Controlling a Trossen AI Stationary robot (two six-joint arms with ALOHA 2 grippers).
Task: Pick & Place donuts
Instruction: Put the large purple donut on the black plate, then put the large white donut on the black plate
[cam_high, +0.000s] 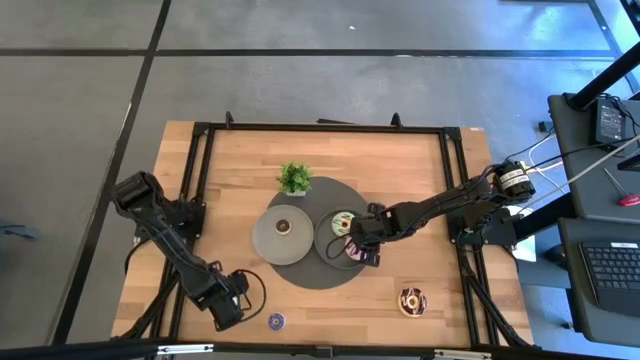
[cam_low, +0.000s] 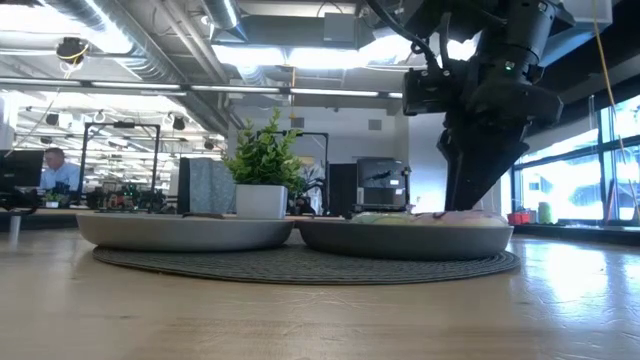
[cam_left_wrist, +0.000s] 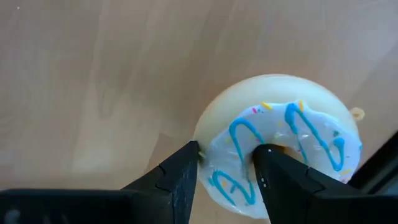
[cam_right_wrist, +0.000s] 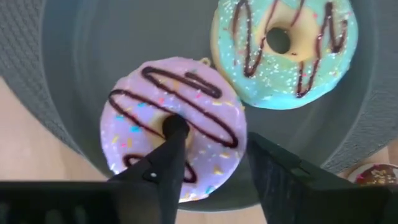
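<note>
My left gripper (cam_high: 230, 308) is near the table's near left corner, part open around the ring wall of the cream donut (cam_left_wrist: 280, 143), which has white icing and blue drizzle. My right gripper (cam_high: 356, 243) is open, pointing down over the right grey plate (cam_high: 328, 243). The pink donut (cam_right_wrist: 174, 124) and the green donut (cam_right_wrist: 283, 46) lie flat in that plate. One right finger stands in the pink donut's hole and the other just outside its rim. A tiny brown donut (cam_high: 283, 226) lies on the left plate (cam_high: 270, 240). The chocolate donut (cam_high: 412, 300) and the tiny purple one (cam_high: 276, 321) lie on the wood. My left gripper has one finger (cam_left_wrist: 277, 180) in the cream donut's hole and the other (cam_left_wrist: 177, 177) outside the ring, with the ring wall (cam_left_wrist: 227, 168) between them, not yet pinched. The fingers come from above. Whether the donut still rests on the table I cannot tell. My right gripper: I cannot tell whether its fingers touch the pink donut.
Both plates sit on a dark round mat (cam_high: 318, 278) at mid-table. A small potted plant (cam_high: 294, 178) stands at the mat's far edge. Bare wood lies near the mat on the left and right. Black frame rails run along the table's sides.
</note>
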